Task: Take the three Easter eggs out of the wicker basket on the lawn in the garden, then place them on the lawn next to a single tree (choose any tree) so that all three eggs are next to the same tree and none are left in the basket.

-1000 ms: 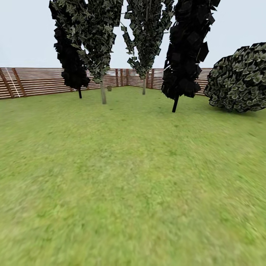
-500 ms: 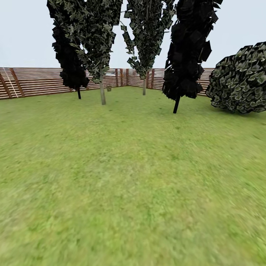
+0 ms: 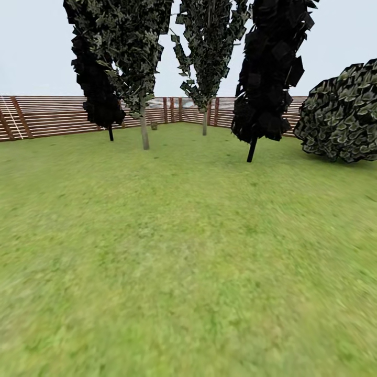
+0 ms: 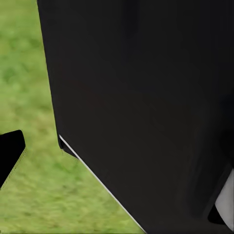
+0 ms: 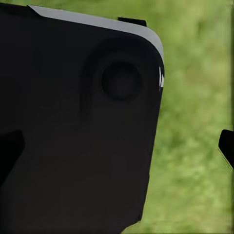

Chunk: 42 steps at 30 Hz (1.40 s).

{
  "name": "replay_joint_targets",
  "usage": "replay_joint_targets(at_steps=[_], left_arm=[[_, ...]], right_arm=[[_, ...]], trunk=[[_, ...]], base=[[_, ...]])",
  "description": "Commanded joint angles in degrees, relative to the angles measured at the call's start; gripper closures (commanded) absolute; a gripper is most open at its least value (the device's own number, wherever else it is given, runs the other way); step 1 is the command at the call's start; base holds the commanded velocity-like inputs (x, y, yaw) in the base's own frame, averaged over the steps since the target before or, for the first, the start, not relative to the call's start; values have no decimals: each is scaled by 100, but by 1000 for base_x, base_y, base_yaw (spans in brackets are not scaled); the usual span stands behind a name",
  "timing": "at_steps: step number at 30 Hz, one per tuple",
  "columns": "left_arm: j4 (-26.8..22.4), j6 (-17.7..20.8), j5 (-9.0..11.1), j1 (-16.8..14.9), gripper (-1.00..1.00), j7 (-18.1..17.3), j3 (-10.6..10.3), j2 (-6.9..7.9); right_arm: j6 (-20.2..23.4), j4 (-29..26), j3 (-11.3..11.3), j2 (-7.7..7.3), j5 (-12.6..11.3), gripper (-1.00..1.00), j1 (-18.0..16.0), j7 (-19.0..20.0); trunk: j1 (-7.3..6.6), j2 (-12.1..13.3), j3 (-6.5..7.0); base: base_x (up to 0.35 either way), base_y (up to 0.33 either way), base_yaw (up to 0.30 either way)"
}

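Wide lawn (image 3: 188, 251) before trees and fence (image 3: 47, 115).

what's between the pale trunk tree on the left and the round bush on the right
In the head view, a near-black tree stands between the pale-trunk tree and the bush, on the lawn.

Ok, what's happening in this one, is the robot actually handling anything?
Nothing is being handled right now. The head view looks across open lawn toward a slim pale-trunked tree, near-black columnar trees, a round bush and a wooden slat fence. A small brownish object sits far off near the fence, too small to identify. Both wrist views show dark robot housing over grass, so I cannot tell how the jaws stand.
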Motion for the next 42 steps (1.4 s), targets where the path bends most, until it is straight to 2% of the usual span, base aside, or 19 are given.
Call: replay_joint_targets(at_steps=[1,42], left_arm=[[-3,-1,3,0,-100,-6,3,1],[-3,-1,3,0,-100,-6,3,2]], right_arm=[[-15,4,13,-1,43,-100,-3,-5],[-15,4,9,-1,43,-100,-3,-5]], trunk=[[3,-2,-4],[3,-2,-4]], base=[[325,0,0],[325,0,0]])
